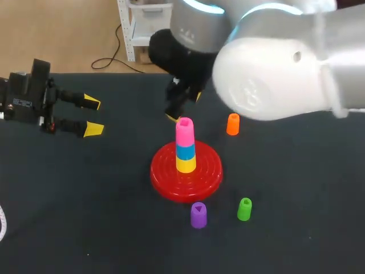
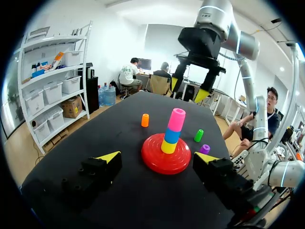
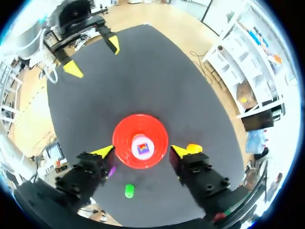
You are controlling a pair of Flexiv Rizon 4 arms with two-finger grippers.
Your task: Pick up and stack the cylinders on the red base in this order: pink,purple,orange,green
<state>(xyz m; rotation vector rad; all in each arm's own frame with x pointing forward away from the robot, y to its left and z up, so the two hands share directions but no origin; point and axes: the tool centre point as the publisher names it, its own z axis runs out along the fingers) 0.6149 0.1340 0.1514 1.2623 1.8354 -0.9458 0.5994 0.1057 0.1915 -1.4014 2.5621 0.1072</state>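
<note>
The red base [image 1: 171, 177] stands mid-table with a yellow, a blue and a pink cylinder [image 1: 185, 131] stacked on its peg, pink on top. My right gripper [image 1: 183, 108] hangs open just above the pink cylinder [image 3: 142, 148], fingers apart and not touching it. The orange cylinder [image 1: 232, 124] stands behind the base to the right. The purple cylinder [image 1: 198, 215] and the green cylinder [image 1: 244, 209] stand in front of the base. My left gripper [image 1: 91, 117] is open and empty at the far left, well away from the stack [image 2: 177, 119].
The dark table top [image 1: 85, 217] stretches wide to the left of and in front of the base. A white rim [image 1: 2, 222] shows at the table's left edge.
</note>
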